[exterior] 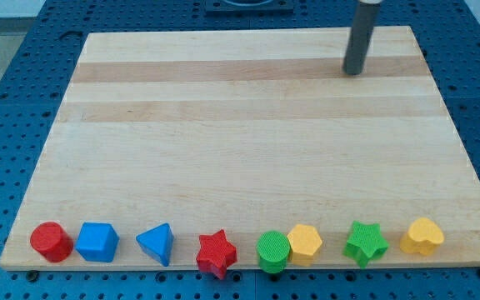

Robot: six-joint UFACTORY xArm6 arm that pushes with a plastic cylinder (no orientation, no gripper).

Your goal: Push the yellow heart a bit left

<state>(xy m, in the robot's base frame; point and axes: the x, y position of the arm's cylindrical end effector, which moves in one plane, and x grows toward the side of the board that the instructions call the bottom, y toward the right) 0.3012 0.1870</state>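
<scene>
The yellow heart [422, 237] lies at the view's bottom right, last in a row of blocks along the board's bottom edge. A green star [365, 243] sits just to its left, with a small gap between them. My tip [354, 72] rests on the wooden board [248, 142] near the view's top right, far above the heart and slightly left of it. It touches no block.
The row along the bottom edge runs from the view's left: a red cylinder [51, 242], a blue cube [98, 242], a blue triangle [157, 243], a red star [216, 252], a green cylinder [272, 251], a yellow hexagon [305, 243]. Blue pegboard [7, 100] surrounds the board.
</scene>
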